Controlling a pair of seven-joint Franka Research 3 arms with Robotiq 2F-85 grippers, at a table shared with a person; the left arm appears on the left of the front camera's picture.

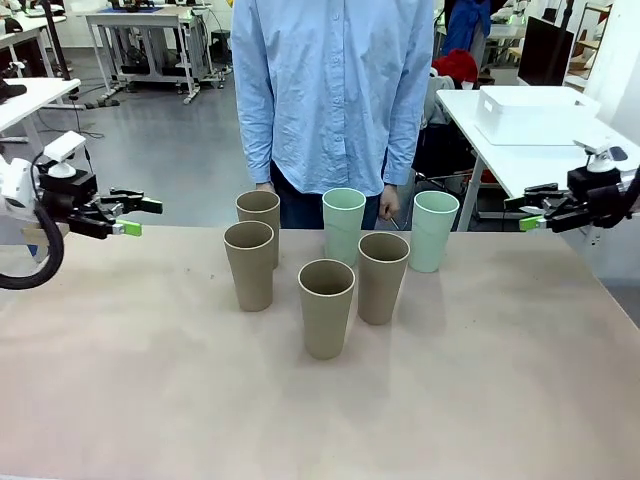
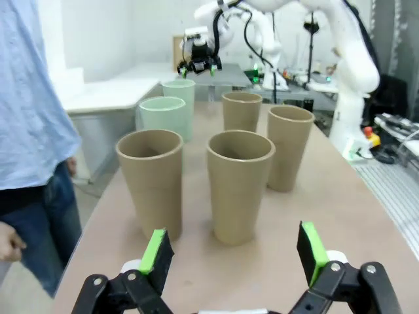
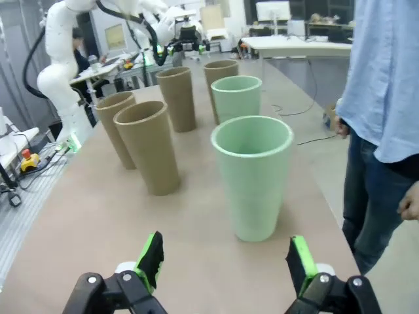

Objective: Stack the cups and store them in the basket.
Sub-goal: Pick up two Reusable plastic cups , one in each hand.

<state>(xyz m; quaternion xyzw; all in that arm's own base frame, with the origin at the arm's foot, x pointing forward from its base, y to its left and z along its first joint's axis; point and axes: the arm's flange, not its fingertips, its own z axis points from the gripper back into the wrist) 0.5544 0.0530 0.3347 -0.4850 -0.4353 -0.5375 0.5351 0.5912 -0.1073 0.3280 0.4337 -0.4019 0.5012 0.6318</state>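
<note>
Front tan cup [image 1: 326, 305] close to another behind it; left gripper [image 1: 140, 217], right gripper [image 1: 520, 213] spread, empty. Wide jaws may topple neighbours.

- Left gripper [image 1: 141, 216] hovers near the table's [image 1: 150, 400] far-left corner, jaws wide apart, holding nothing.
- Right gripper [image 1: 522, 212] hovers near the far-right corner, jaws likewise apart.

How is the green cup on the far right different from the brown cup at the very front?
The green cup is pale mint, while the brown cup is tan. The green cup stands farther back, at the right end of the group, and the brown cup stands in front, near the middle. Both stand upright with the open end up, have the same tapered shape with no handle, and look alike in size.
</note>
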